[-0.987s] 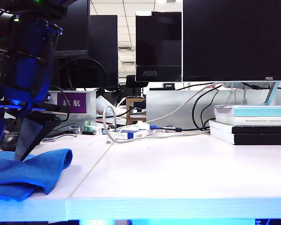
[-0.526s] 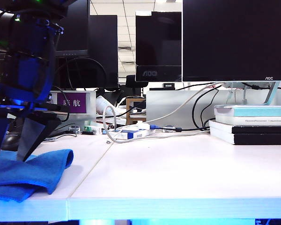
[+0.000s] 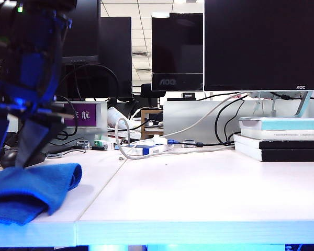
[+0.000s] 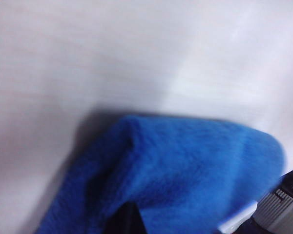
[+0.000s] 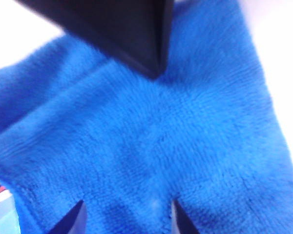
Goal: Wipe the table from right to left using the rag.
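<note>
The rag [image 3: 29, 191] lies bunched in thick folds at the front left corner of the surface [image 3: 199, 193]. It sits on the left panel, left of the thin seam [image 3: 102, 191], and its near fold reaches the pale front edge. There is one rag, bright blue, with no label visible.

In the exterior view the right gripper [image 3: 13, 162] comes down on the rag from above. Two dark fingers [image 3: 34, 144] stand apart with their tips at the cloth. The left wrist view shows only blue cloth, bare white surface and one dark tip, so I cannot tell whether the left gripper's fingers are clamped on the rag.

In the right wrist view the right gripper [image 5: 124, 219] is over the same cloth. Its two fingertips [image 5: 71, 222] are spread wide with nothing pinched between them. A black wedge from the other arm presses into the rag just beyond.

Further back, along the far edge, two monitors carry readable branding: "AOC" on the middle one [image 3: 169, 82] and "AOC" on the large right one [image 3: 300, 87]. A purple sign [image 3: 83, 115] at the far left shows white Chinese characters, one reading "航". At the right edge is one stack of books [image 3: 280, 138]; the small spine print is too fine to read. White and black cables [image 3: 199, 125] trail between the monitors.
</note>
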You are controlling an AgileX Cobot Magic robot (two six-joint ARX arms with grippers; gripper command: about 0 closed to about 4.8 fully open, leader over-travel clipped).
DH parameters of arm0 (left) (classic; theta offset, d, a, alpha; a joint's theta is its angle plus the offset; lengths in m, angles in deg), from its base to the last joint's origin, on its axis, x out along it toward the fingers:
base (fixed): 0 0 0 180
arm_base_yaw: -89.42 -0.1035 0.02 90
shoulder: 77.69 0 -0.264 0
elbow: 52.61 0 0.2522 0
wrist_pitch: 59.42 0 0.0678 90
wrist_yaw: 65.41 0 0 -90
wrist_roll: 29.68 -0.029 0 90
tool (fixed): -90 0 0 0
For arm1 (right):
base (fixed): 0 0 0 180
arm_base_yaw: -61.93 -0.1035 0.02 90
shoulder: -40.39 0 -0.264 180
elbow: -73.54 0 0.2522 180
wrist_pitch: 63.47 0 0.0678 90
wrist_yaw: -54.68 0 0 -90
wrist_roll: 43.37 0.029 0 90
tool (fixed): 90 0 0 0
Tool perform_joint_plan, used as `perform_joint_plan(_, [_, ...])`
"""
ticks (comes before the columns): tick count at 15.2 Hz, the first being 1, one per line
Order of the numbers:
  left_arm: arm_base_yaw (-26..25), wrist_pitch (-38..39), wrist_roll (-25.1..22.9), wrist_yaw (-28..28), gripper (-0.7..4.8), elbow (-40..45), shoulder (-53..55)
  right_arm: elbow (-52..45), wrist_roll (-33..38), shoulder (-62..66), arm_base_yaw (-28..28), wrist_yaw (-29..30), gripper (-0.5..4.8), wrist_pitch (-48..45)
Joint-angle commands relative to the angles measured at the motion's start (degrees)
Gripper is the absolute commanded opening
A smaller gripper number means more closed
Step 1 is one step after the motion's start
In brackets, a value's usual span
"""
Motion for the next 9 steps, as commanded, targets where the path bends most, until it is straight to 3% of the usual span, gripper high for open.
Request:
perform_joint_plan(1, [0.07, -0.35, 0.20, 3.52, -0.05, -0.09, 0.94, 0.22, -0.35, -1.75, -0.11, 0.02, 2.25, -0.39])
perform_joint_plan(9, [0.09, -2.34, 0.24, 7.41, -0.05, -0.11, 1.14, 3.54, -0.74, -6.62, 0.09, 0.00, 2.22, 0.17])
